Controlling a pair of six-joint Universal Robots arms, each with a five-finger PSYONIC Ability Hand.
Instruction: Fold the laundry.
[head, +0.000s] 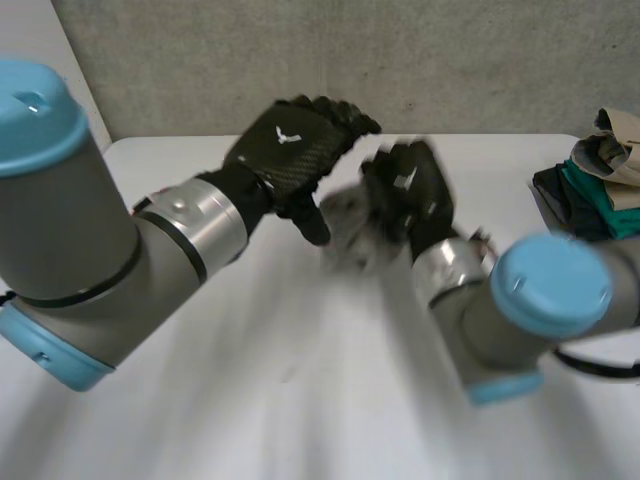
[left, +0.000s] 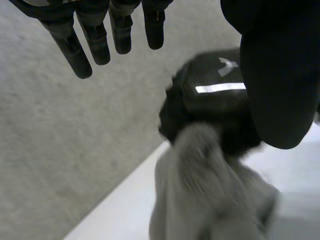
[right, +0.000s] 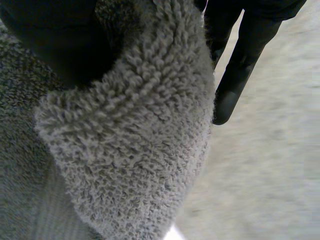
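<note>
A small grey terry towel (head: 345, 225) hangs above the white table (head: 300, 400) from my right hand (head: 415, 190). In the right wrist view the towel (right: 130, 150) bulges between that hand's thumb and its fingers (right: 240, 65), which pinch it. My left hand (head: 290, 145) is raised just to the left of the right hand, fingers straight and spread, holding nothing. The left wrist view has its fingers (left: 95, 40) straight, and beyond them the right hand (left: 215, 90) with the towel (left: 200, 185) drooping below it.
A stack of folded clothes (head: 600, 180) in dark, teal and beige lies at the table's far right edge. A grey wall stands behind the table.
</note>
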